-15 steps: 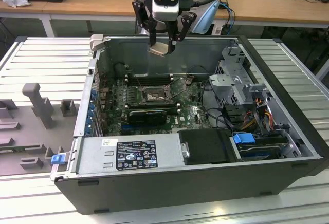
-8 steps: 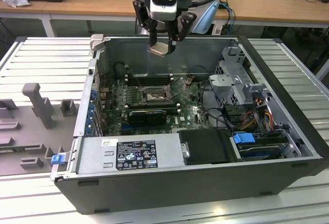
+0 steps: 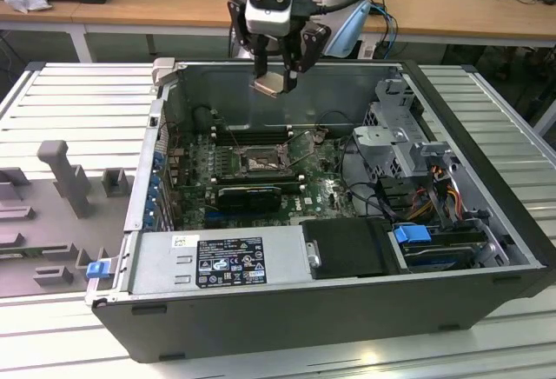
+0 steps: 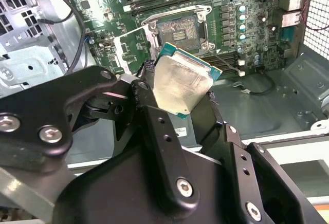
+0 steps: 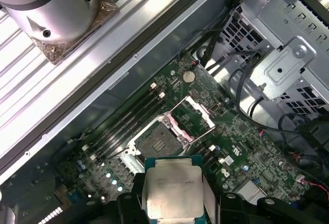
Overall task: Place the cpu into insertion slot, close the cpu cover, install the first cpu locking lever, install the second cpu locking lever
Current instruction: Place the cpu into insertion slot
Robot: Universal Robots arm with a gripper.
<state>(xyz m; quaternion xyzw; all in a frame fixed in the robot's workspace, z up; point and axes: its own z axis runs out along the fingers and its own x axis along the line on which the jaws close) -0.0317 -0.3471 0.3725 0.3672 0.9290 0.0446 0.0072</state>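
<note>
Fingers [image 4: 157,124] pinch the cpu [image 4: 182,86] by its edges above the insertion slot [image 4: 177,29].

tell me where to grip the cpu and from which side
Probably pinch the cpu by two opposite edges, from above its flat metal top, as the gripper does now: a thin square plate offers only its edges.
</note>
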